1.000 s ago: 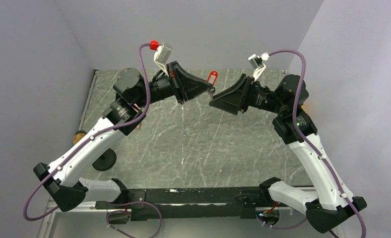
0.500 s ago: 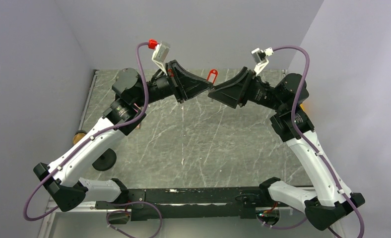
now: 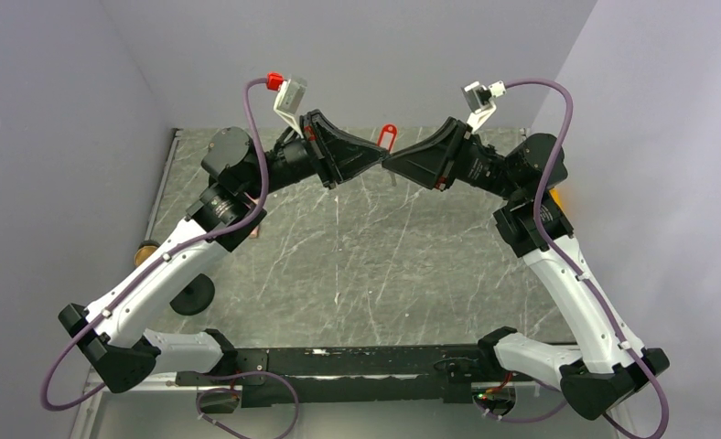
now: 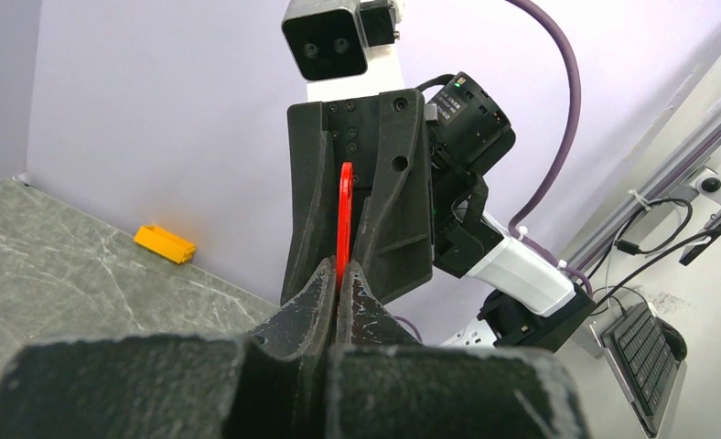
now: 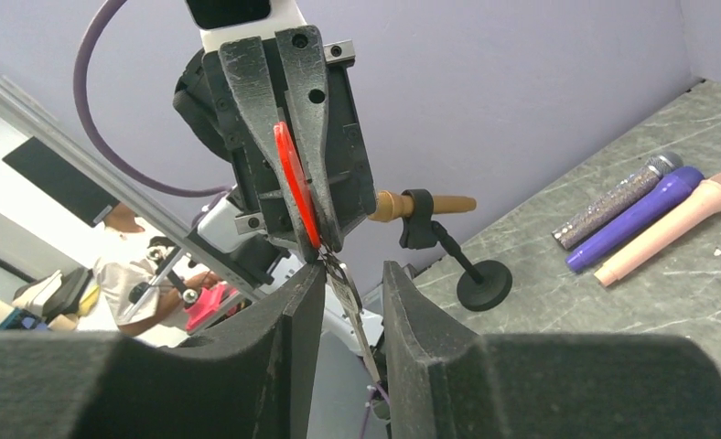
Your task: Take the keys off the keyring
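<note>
Surface (image 3: 338, 265) of grey veined stone spreads under both arms. At its left edge is a microphone stand (image 3: 192, 294) with a round black base and a tan microphone (image 5: 430, 203) clipped into its top. In the right wrist view, three more lie side by side on the surface to the right of that stand: a glittery silver microphone (image 5: 618, 203), a purple microphone (image 5: 636, 219) and a pink microphone (image 5: 672, 229).

The left arm (image 3: 169, 261) reaches up and inward from the near left corner, ending above the far middle of the surface. The left jaws are pressed together on the keyring (image 4: 345, 215). Its red tag stands edge-on, pinched at one end between the two fingertips and held in the air well clear of the surface. A thin metal key (image 5: 346, 291) sticks out from the pinched end of the tag.

The right arm (image 3: 572, 274) reaches in from the near right corner and meets the left one tip to tip. The right jaws stand apart, one finger on each side of the key. A gap shows on one side of the key; whether the other finger touches it I cannot tell.

Behind the right arm, a yellow-orange box (image 4: 165, 243) lies on the surface close to the wall.
</note>
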Controlling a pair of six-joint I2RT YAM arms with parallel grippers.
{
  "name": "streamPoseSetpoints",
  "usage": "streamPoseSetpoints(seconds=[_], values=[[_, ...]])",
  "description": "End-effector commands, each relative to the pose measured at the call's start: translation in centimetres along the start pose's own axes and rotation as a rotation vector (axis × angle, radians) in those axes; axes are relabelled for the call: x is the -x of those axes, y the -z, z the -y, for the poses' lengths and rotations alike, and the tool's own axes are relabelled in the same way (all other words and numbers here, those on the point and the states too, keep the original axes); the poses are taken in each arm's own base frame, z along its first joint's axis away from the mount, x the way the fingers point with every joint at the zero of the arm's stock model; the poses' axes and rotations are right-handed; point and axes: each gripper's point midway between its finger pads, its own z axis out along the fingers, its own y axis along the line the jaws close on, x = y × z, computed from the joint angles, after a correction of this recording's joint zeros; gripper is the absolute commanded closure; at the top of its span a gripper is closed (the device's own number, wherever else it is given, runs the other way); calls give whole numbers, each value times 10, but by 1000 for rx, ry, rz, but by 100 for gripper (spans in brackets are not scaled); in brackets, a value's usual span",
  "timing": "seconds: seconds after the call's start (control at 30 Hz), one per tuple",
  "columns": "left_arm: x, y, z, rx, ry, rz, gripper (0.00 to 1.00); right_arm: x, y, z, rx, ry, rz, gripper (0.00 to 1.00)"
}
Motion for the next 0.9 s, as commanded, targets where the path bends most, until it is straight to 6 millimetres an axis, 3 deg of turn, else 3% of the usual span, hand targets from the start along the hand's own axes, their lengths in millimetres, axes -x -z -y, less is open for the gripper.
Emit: streamPoseSetpoints(seconds=[0.0,0.87], values=[[14,6,15,-27,-15,52,100,14,-1,-18,62,58,40,67],[16,1,-3,22,35,109,100,9,-9,-10,87,29,28,70]])
